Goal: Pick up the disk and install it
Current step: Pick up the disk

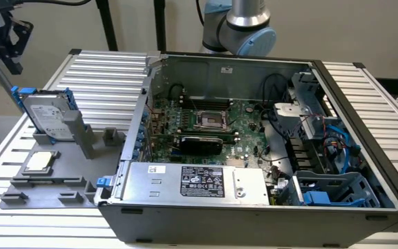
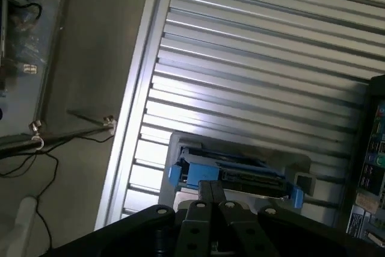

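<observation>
At the far edge of the exterior view's left, the black hand [image 1: 11,62] hangs above the ribbed metal worktop [image 1: 102,67], well apart from everything on it. In the wrist view the hand [image 2: 212,186] looks clenched, its two fingers [image 2: 206,195] lying together with no gap and nothing between them. The disk [image 2: 240,170] sits just beyond the fingertips and is not touched. In the exterior view the disk [image 1: 47,116] stands on edge and leans slightly. Its white label faces out and its blue bracket frames it. It is slotted into the far left part of a grey holder [image 1: 54,189] that rests on the worktop. Nearer the camera on the same holder, a small square silver chip [image 1: 39,162] lies flat in a recess. To the right of the holder is an open computer case [image 1: 254,228], lying on its side with its inside showing. Within it, a green motherboard [image 1: 247,111] with an empty processor socket [image 1: 209,120] fills the middle. A silver box with a black label [image 1: 185,184] lies along the near wall. Blue plastic bays [image 1: 330,192] and loose cables sit at the exterior view's right end. Behind the case's far wall rises the silver and pale blue arm [image 1: 244,26].
</observation>
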You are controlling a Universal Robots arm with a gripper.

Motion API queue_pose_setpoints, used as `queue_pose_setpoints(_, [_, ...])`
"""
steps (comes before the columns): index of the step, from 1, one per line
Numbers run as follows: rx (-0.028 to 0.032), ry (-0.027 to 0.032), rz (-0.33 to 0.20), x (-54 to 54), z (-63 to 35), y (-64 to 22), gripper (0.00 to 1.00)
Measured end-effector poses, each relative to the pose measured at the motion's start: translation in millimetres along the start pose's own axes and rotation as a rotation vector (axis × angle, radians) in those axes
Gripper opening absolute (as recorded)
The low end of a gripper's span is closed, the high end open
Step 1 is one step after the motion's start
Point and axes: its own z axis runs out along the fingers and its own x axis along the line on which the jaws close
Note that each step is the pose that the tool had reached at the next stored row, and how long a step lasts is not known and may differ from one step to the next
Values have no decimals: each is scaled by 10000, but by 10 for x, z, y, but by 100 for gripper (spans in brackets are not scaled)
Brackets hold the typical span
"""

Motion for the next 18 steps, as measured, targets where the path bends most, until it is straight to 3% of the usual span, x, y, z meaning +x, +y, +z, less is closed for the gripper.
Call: queue_pose_setpoints(18, [-25, 174, -3265, 1, 57, -3, 11])
